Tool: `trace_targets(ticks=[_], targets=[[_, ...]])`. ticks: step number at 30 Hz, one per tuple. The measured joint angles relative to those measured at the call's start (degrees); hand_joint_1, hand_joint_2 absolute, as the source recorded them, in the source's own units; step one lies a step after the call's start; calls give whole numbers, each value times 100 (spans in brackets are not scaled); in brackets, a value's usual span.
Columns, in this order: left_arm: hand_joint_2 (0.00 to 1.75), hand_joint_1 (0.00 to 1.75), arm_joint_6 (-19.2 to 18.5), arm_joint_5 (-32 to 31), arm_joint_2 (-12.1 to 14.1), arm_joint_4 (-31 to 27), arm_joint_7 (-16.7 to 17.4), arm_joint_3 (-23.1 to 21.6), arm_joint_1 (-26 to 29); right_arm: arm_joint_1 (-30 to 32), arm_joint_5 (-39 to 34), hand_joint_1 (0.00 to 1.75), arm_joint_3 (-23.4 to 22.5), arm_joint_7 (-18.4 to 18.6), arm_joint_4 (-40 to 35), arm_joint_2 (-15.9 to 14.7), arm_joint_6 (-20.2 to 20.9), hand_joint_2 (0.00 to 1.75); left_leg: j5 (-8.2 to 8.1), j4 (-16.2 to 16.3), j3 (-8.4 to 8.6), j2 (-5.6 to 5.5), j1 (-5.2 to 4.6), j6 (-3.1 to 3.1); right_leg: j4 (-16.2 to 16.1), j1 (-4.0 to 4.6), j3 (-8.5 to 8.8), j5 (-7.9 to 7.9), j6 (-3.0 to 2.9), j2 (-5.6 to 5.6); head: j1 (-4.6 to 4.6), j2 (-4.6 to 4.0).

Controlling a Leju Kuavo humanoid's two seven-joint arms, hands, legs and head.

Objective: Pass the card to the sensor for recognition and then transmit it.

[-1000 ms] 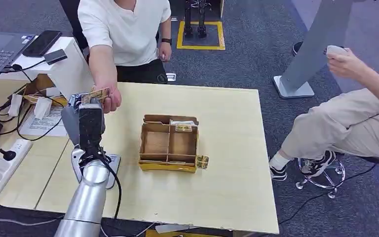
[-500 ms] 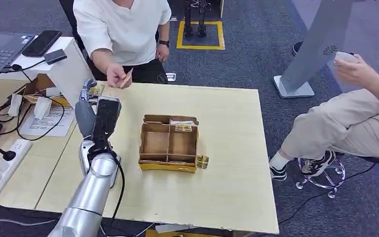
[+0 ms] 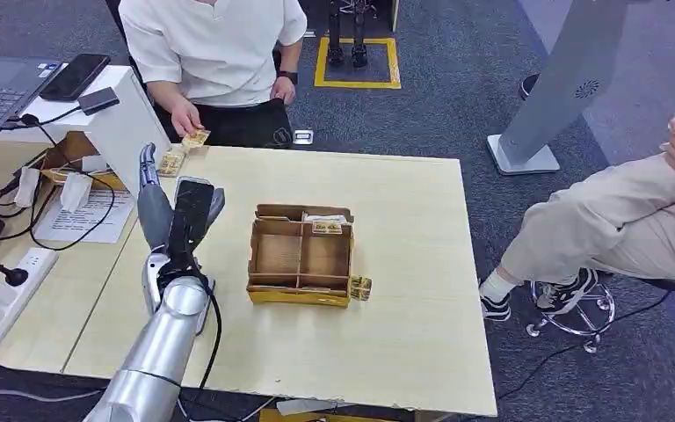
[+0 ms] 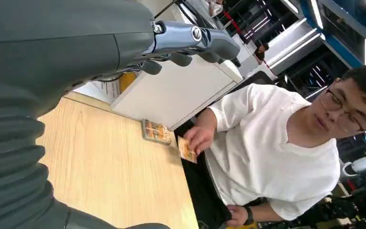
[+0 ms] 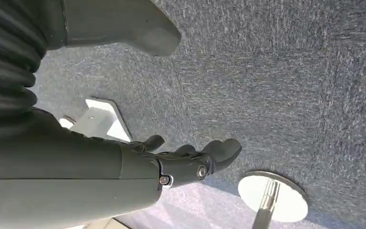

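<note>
Tan card [image 3: 195, 138] — pinched by a person's hand [image 3: 185, 122] — lies beyond the empty, spread left hand [image 3: 174, 211].

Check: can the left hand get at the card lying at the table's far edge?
Probably yes. The left hand is empty, raised near that card, with bare table between them.

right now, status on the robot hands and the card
Left robot hand open, raised over the table. Right robot hand open, hanging above the floor. Card in the person's hand at the far table edge. Nothing in the way.
</note>
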Motion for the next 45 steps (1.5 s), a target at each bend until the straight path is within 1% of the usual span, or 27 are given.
trace_targets(ticks=[2, 5, 7, 9, 15, 18, 21, 24, 27, 28, 29, 33, 37, 41, 45], targets=[[175, 0, 28, 131, 7, -29, -138, -2, 30, 6, -63, 0, 0, -31, 0, 0, 0, 175, 0, 0, 0, 0, 0, 0, 0, 0, 0, 0, 0, 0, 0, 0], [175, 0, -24, 406, 24, -345, -399, -52, 249, 53, -179, 0, -4, -74, 2, 0, 0, 175, -1, 0, 0, 0, 0, 0, 0, 0, 0, -1, 0, 1, 0, 2], [175, 0, -202, 621, 37, -621, -527, -120, 455, 85, -234, 0, -15, -131, 2, 0, 0, 175, -1, 0, -3, 0, 0, 1, 0, 0, -1, -2, 0, 0, 0, 0], [175, 0, -415, 767, 104, -987, -675, -240, 740, 120, -253, 0, -41, -175, 2, 0, 0, 175, -6, -1, -3, 2, 0, -4, 0, 0, -3, -3, -1, 4, 0, 2], [175, 0, -1006, 1067, 440, -1961, -1023, -665, 1664, 266, -363, 0, -142, -350, 2, 0, 0, 175, -8, -1, -5, 1, 0, -2, -1, 1, -6, -9, 1, 2, 0, 2], [175, 0, -1300, 1284, 597, -2364, -1337, -898, 2028, 304, -411, 0, -201, -435, 2, 0, 0, 175, -8, -1, -5, 3, 0, -2, -1, 0, -6, -9, 1, 5, 0, 0], [175, 0, -1482, 1508, 697, -2718, -1632, -1095, 2337, 359, -439, 0, -245, -494, 2, 0, 0, 175, -8, -1, -6, 0, 0, -2, -1, 0, -5, -9, 1, 0, 0, 2], [175, 0, -1537, 1534, 774, -2988, -1810, -1226, 2538, 383, -465, 0, -299, -551, 2, 0, 0, 175, -8, -1, -5, 1, 0, -2, -1, 0, -5, -9, 2, 1, 0, 0], [175, 0, -1748, 1768, 837, -3175, -2202, -1340, 2687, 397, -465, 0, -323, -614, 2, 0, 0, 175, -8, -1, -5, 1, 0, -2, -1, 0, -5, -9, 2, 0, 0, 2], [0, 0, -1823, 1801, 861, -3213, -2306, -1379, 2733, 397, -465, 0, -326, -634, 2, 0, 0, 175, -8, -1, -5, 1, 0, -2, -1, 0, -5, -9, 1, 1, 0, 2], [175, 0, -1886, 1792, 887, -3235, -2386, -1431, 2764, 398, -463, 0, -326, -634, 2, 0, 0, 175, -8, -1, -5, 1, 0, -2, -1, 0, -5, -9, 1, 1, 2, 0], [175, 0, -2000, 1468, 986, -3255, -2432, -1591, 2833, 395, -446, 0, -326, -636, 2, 0, 0, 175, -8, -1, -5, 1, 0, -2, -1, 0, -5, -9, 1, 0, 0, 2], [175, 0, -2000, 969, 1062, -3248, -2312, -1709, 2834, 392, -426, 0, -326, -632, 2, 0, 0, 175, -8, -1, -5, 1, 0, -2, -1, 0, -5, -9, 1, 0, 0, 2], [175, 0, -1904, 351, 1117, -3182, -2039, -1801, 2817, 379, -411, 0, -326, -618, 2, 0, 0, 175, -8, -1, -5, 1, 0, -2, -1, 0, -5, -9, 1, 1, 0, 2], [175, 0, -1722, -526, 1148, -2988, -1626, -1913, 2761, 354, -354, 0, -326, -542, 2, 0, 0, 175, -8, -1, -4, 1, 0, -2, -1, 0, -5, -9, 1, 1, 0, 2]])
